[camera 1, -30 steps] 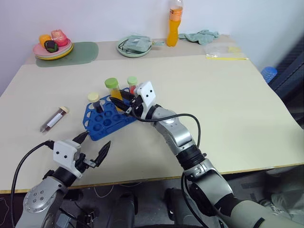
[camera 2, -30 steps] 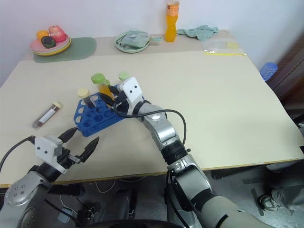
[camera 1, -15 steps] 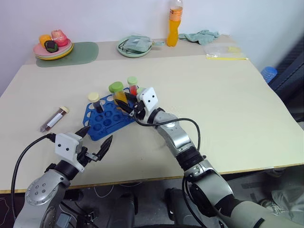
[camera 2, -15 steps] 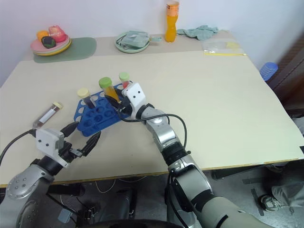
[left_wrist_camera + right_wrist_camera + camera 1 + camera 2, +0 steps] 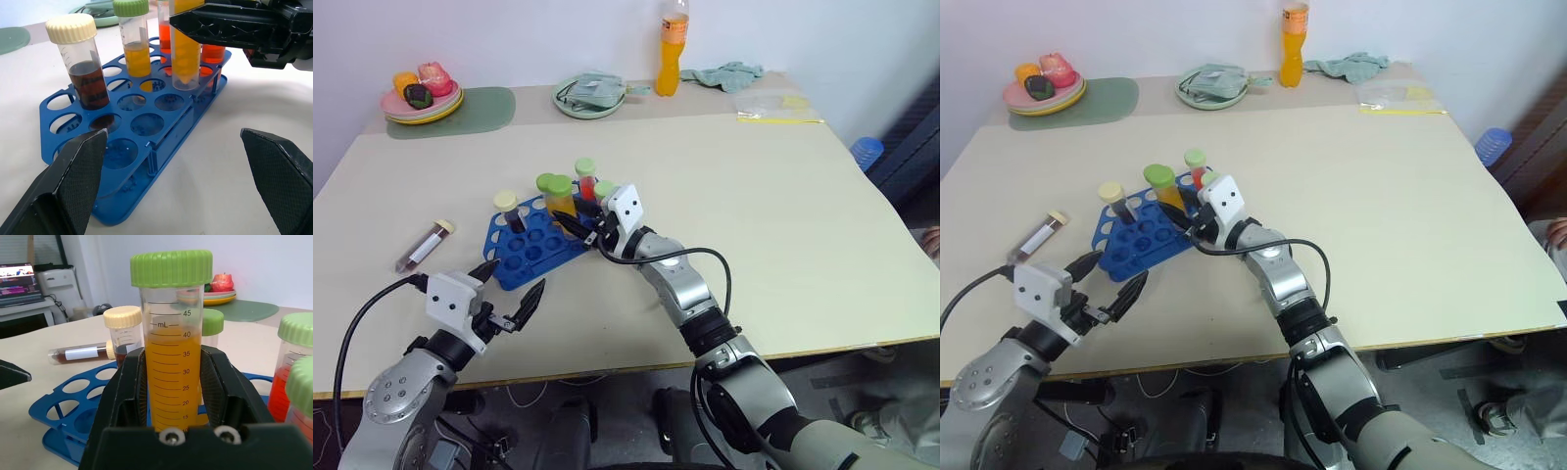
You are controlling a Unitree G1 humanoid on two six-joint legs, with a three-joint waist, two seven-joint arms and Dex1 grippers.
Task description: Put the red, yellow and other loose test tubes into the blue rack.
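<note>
The right gripper clamps the yellow tube upright over the blue rack, its tip entering a hole, while the left gripper, nearer the loose dark tube, waits with fingers wide

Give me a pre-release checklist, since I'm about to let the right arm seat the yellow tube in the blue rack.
1. right gripper shut on yellow tube: ok.
2. Tube upright, green cap on: ok.
3. Tube tip down inside a hole of the blue rack: cannot tell.
4. Empty holes left in the rack: ok.
5. left gripper open, apart from the rack: ok.
6. All tubes racked: not ok; dark tube lies loose on the table.
</note>
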